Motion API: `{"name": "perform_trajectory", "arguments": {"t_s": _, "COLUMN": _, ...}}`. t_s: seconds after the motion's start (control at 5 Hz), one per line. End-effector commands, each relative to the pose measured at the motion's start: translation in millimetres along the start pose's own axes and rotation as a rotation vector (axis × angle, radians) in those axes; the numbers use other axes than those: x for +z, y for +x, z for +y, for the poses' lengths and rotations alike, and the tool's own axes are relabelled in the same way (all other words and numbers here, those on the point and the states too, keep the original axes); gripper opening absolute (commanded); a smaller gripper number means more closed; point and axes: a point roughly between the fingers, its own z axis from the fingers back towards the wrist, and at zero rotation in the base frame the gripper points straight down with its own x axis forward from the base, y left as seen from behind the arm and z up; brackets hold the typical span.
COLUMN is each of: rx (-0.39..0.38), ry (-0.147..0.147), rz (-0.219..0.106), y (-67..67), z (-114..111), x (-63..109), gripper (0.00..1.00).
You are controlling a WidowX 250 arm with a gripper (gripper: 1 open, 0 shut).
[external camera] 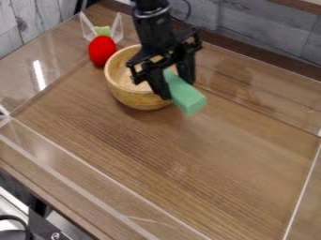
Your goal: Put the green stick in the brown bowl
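Partly, fingers (170, 77) hide the green stick (187, 96) (upper end).

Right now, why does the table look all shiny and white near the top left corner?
In the camera view, light glares off the glossy brown wooden table, leaving pale streaks near the red ball-like object; the black gripper holding the light green flat stick beside the round tan wooden bowl looks slightly soft, not sharp.
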Motion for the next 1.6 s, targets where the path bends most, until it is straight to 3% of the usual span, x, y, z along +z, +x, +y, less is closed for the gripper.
{"name": "perform_trajectory", "arguments": {"t_s": 0.0, "rx": 0.057, "ry": -0.069, "rz": -0.035, "y": 20.9, "z": -8, "x": 24.5, "gripper": 0.00}}
{"name": "perform_trajectory", "arguments": {"t_s": 0.2, "rx": 0.122, "ry": -0.090, "rz": -0.035, "y": 41.6, "z": -6, "x": 34.8, "gripper": 0.00}}
{"name": "perform_trajectory", "arguments": {"t_s": 0.6, "rx": 0.118, "ry": -0.091, "rz": -0.032, "y": 48.0, "z": 5, "x": 48.3, "gripper": 0.00}}
{"name": "perform_trajectory", "arguments": {"t_s": 1.0, "rx": 0.107, "ry": -0.090, "rz": -0.035, "y": 57.6, "z": 5, "x": 43.0, "gripper": 0.00}}
{"name": "perform_trajectory", "arguments": {"t_s": 1.4, "rx": 0.084, "ry": -0.084, "rz": -0.037, "y": 55.3, "z": 1, "x": 39.5, "gripper": 0.00}}
